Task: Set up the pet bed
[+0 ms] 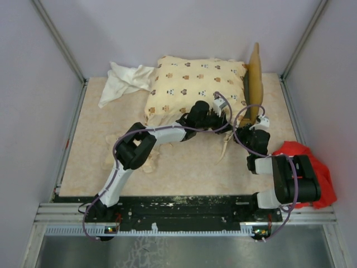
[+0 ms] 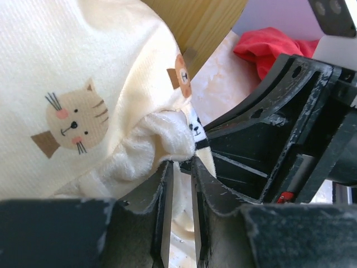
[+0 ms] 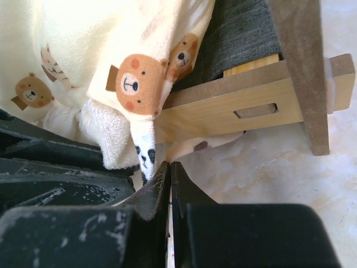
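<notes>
The cushion (image 1: pixel 192 84) lay on the bed frame (image 3: pixel 223 111), its bunched corner pinched between the narrow left jaws; the right jaws were fully shut just beside its hanging hem. It looked soft, light and limp, so a corner seam seemed the safest hold.

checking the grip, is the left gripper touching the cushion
Touching: the left wrist view shows cushion fabric bunched between the fingers of the left gripper.

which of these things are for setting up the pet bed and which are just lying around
For the job: animal-print cushion; wooden bed frame.
Lying about: white cloth; red cloth.
</notes>
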Controlling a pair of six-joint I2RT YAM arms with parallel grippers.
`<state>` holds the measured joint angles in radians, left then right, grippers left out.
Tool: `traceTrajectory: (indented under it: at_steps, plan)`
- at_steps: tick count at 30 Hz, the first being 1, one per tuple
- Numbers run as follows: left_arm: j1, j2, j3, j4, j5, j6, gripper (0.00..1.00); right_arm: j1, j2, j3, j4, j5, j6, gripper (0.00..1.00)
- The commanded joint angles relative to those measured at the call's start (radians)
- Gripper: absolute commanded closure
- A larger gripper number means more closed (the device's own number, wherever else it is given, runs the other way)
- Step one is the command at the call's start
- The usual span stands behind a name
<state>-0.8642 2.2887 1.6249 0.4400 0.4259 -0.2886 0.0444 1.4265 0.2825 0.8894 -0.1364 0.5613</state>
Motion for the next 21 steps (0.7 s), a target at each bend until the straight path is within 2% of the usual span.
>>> traceTrajectory:
  at_steps: [1,5,15,21]
  plan:
    - [-0.003,0.037,0.041,-0.010,0.040,0.043,0.76,-0.019,-0.027,0.003,0.046,-0.006,-0.025,1.00]
    - [-0.004,0.036,0.039,-0.015,0.124,0.068,0.76,-0.023,-0.037,0.007,0.042,-0.005,-0.024,1.00]
    - [-0.004,0.043,0.057,-0.092,0.167,0.197,0.74,-0.027,-0.066,0.010,0.029,-0.022,-0.034,1.00]
    - [-0.004,0.041,0.034,-0.049,0.175,0.216,0.71,-0.028,-0.067,0.005,0.013,-0.067,0.022,1.00]
